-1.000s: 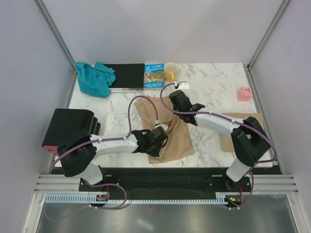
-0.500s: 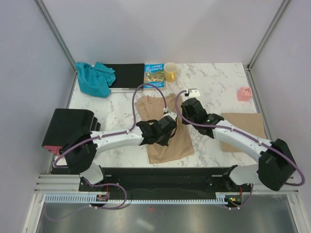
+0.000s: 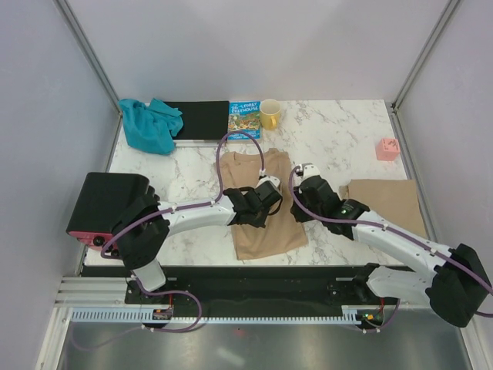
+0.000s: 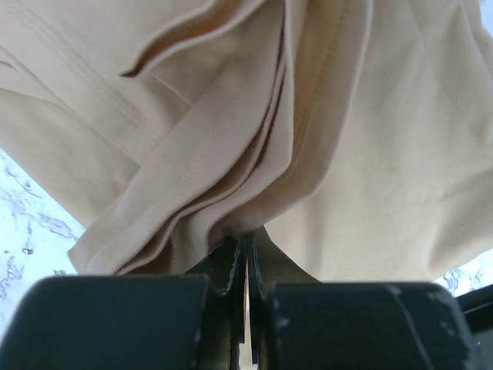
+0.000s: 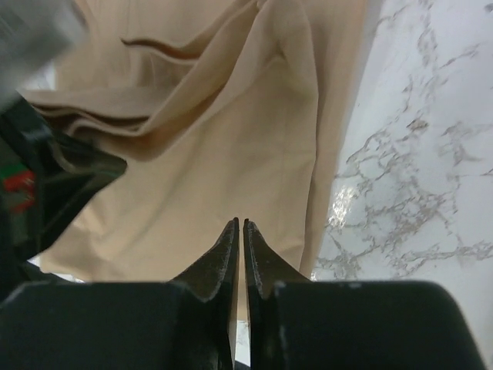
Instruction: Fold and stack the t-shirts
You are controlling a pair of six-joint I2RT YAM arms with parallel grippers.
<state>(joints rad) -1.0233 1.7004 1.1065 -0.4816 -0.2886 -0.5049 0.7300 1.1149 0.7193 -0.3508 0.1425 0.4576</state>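
Pinching several bunched layers of the tan t-shirt [image 4: 370, 169], the left gripper [image 4: 245, 240] is clamped tight. An uneven pull could let one layer slip and spoil the fold. The right gripper [image 5: 239, 225], jaws almost together, sits at the shirt's right edge; whether it grips cloth I cannot tell. The shirt lies on the table [image 3: 347, 146], middle of its near edge.
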